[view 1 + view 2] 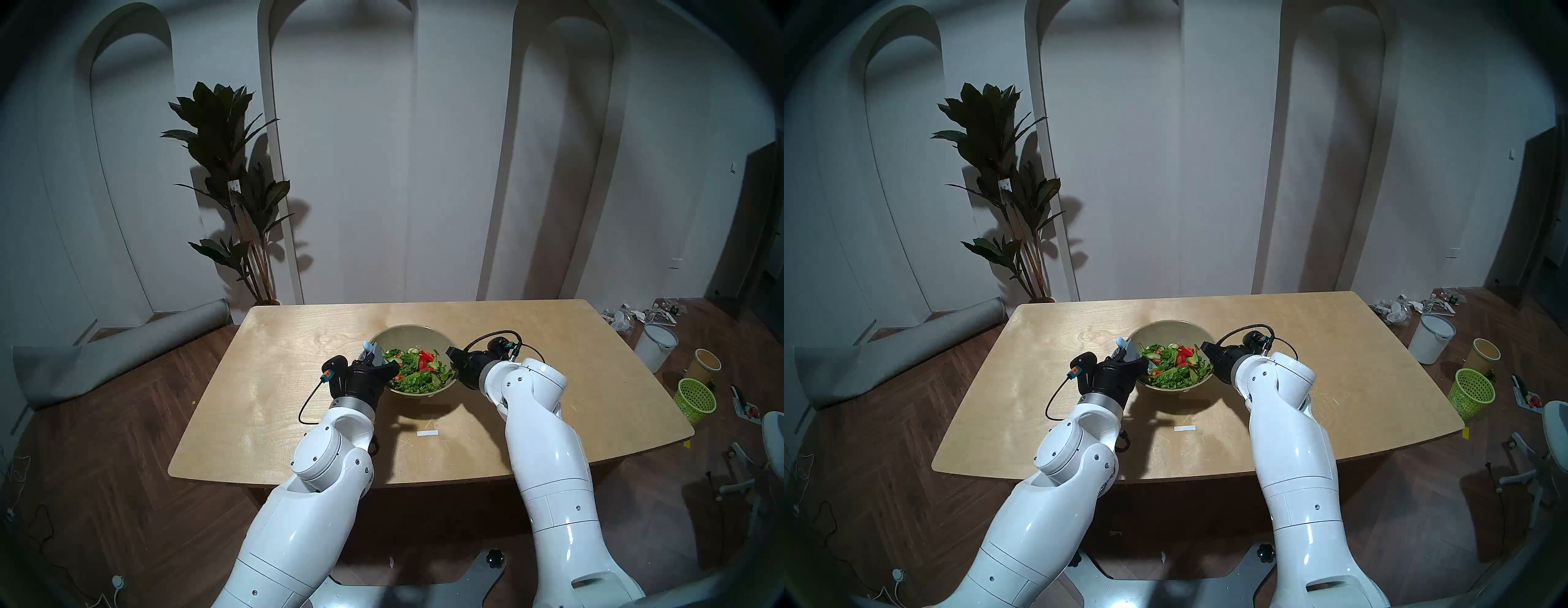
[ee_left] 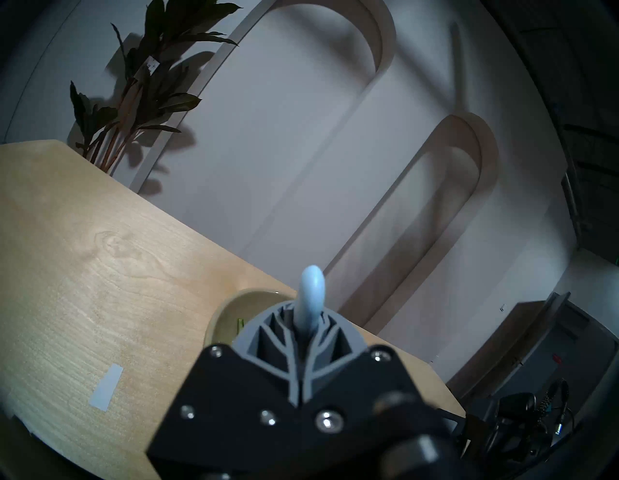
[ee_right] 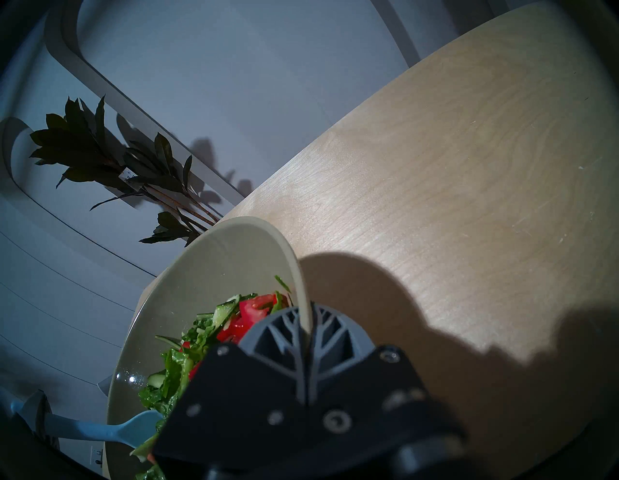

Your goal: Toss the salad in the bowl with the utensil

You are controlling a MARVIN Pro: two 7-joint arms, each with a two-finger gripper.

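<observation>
Salad (image 1: 418, 368) of chopped green leaves, cucumber slices and red pieces fills the near half of the beige-olive bowl (image 1: 407, 335), which sits tilted on the wooden table (image 1: 297, 407) between the two arms. Left gripper (image 2: 303, 332) is closed on the handle of the pale blue utensil (image 2: 312, 301) at the bowl's left rim, with the working end lying in the leaves. Right gripper (image 3: 306, 330) is clamped on the bowl's right rim, one finger inside and one outside.
</observation>
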